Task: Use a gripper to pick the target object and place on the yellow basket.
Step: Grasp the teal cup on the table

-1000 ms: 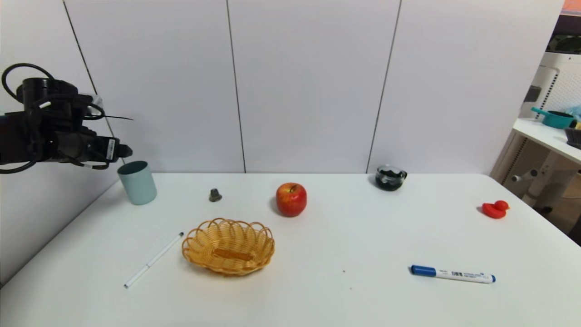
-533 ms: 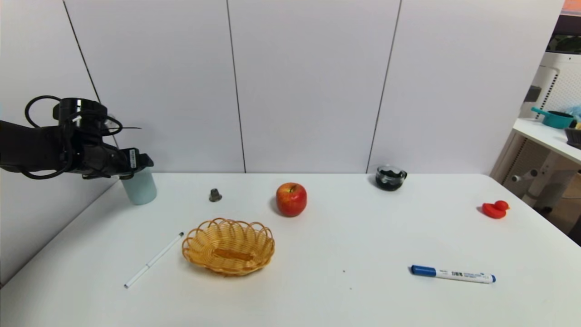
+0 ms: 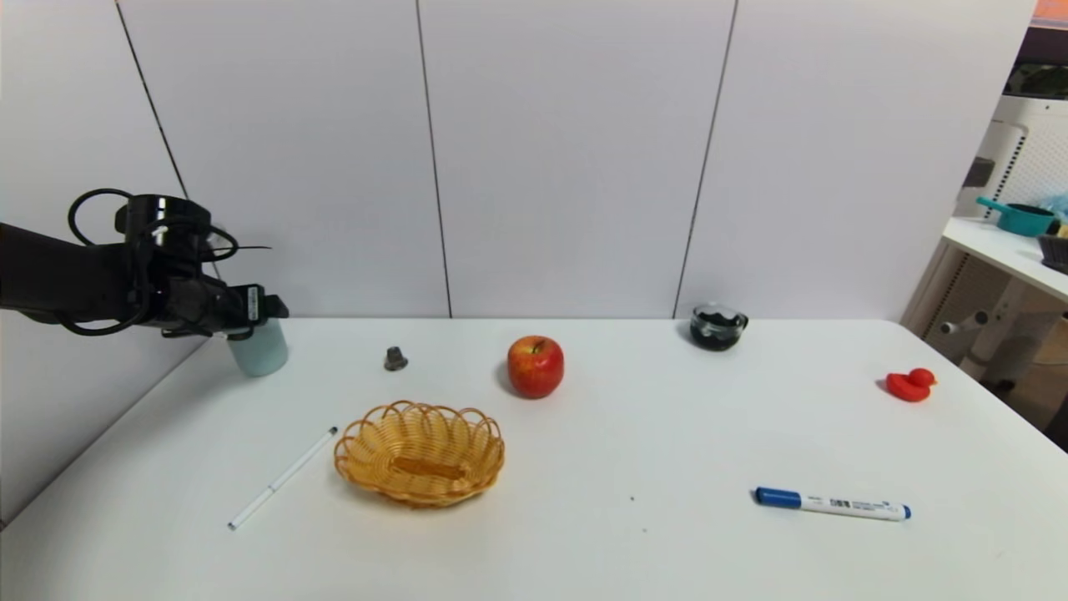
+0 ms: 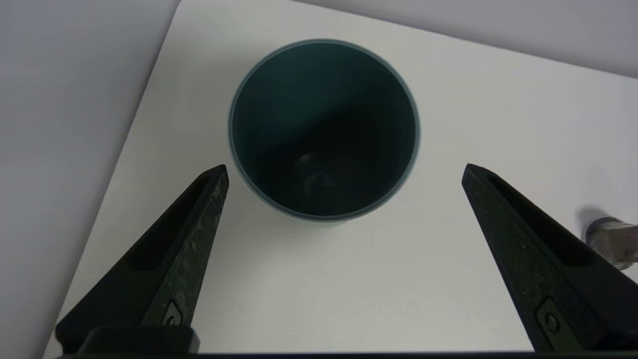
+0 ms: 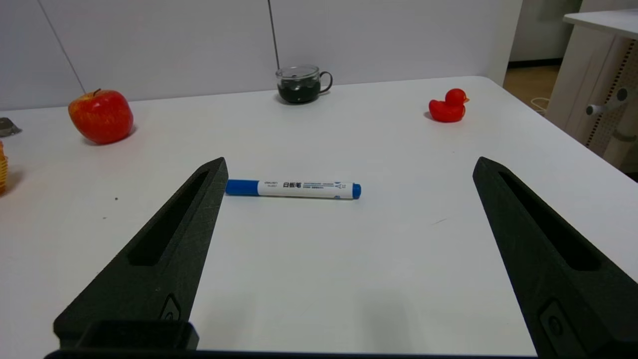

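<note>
The pale blue-green cup [image 3: 260, 356] stands upright at the table's far left corner; its dark teal inside [image 4: 324, 129] shows in the upper middle of the left wrist view. My left gripper [image 3: 267, 310] hangs just above the cup's rim and hides its top in the head view. In the left wrist view the gripper [image 4: 345, 167] is open, its fingers wide on either side and short of the cup, not touching it. The yellow wicker basket [image 3: 420, 452] lies empty nearer the front. My right gripper [image 5: 349, 162] is open over bare table, out of the head view.
A red apple [image 3: 536, 366], a small grey metal piece [image 3: 395, 359], a black glass cup [image 3: 718, 325], a red duck [image 3: 910, 385], a blue marker [image 3: 832, 504] and a thin white pen [image 3: 282, 478] lie on the white table [image 3: 634, 434]. The wall stands close behind the cup.
My left gripper has come down and to the right, from up left of the cup to just over its rim, now covering the cup's top in the head view.
</note>
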Controlling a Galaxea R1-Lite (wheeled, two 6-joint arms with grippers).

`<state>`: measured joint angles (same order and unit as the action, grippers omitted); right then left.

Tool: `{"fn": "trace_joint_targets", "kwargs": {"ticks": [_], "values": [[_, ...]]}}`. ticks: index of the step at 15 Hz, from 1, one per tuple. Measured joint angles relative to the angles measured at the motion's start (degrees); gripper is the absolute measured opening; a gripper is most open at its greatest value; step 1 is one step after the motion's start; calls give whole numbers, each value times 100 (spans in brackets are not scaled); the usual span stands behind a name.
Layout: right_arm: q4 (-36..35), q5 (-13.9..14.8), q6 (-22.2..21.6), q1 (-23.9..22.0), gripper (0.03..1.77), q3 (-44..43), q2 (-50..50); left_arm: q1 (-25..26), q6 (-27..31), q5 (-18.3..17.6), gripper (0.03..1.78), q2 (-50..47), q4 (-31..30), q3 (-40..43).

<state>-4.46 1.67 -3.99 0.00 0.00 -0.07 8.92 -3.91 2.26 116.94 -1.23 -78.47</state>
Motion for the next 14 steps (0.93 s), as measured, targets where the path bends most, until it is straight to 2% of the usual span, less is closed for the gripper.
{"fn": "trace_joint_targets", "kwargs": {"ticks": [3, 6, 14], "values": [[0, 0, 2, 0, 170, 0, 0, 0, 83, 9, 169, 149, -102, -57], [2, -2, 2, 0, 170, 0, 0, 2, 364, 9, 169, 318, -461, -77], [2, 0, 0, 0, 170, 0, 0, -6, 449, 22, 169, 524, -535, -80]]}}
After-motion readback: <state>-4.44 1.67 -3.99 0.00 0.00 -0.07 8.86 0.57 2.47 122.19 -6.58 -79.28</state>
